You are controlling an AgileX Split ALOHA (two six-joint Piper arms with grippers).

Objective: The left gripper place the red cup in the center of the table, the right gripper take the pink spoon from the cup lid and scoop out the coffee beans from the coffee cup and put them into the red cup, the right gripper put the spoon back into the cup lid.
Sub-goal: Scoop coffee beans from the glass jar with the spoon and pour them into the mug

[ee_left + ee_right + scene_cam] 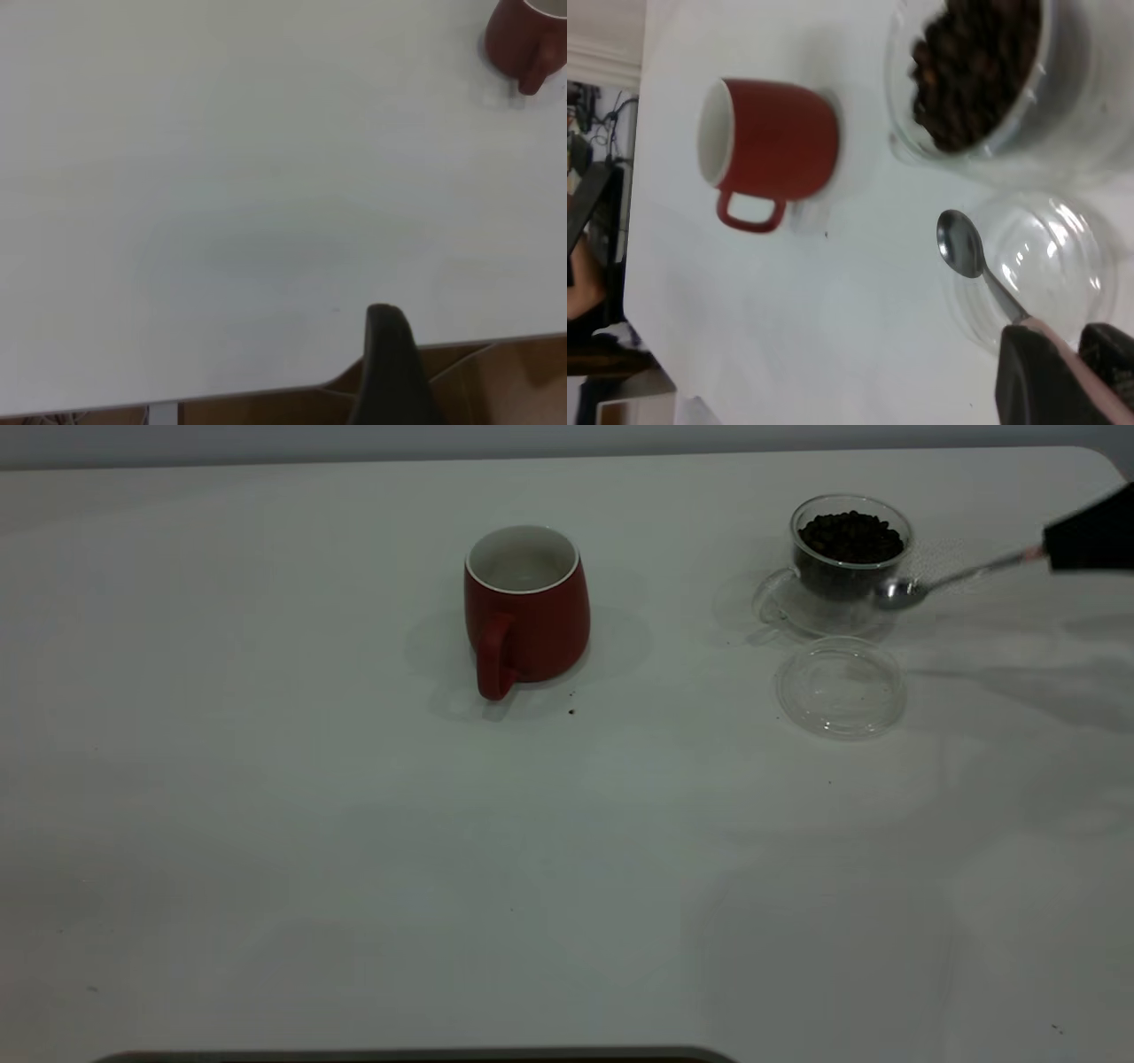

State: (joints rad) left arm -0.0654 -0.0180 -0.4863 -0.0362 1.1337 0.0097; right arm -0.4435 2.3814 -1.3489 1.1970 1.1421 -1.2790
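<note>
The red cup (528,611) stands upright near the middle of the table (354,850), handle toward the front; it looks empty and also shows in the right wrist view (775,152) and the left wrist view (530,40). The coffee cup (849,558), full of coffee beans (852,536), stands at the far right. The cup lid (842,686) lies in front of it, empty. My right gripper (1085,540) is shut on the pink spoon (939,584), holding it in the air, its empty bowl beside the coffee cup. In the right wrist view the spoon (963,246) hangs over the lid (1036,274). One left finger (390,363) shows at the table's edge.
Tiny dark specks lie in front of the red cup (571,711). The table's rounded corner is at the far right (1099,465).
</note>
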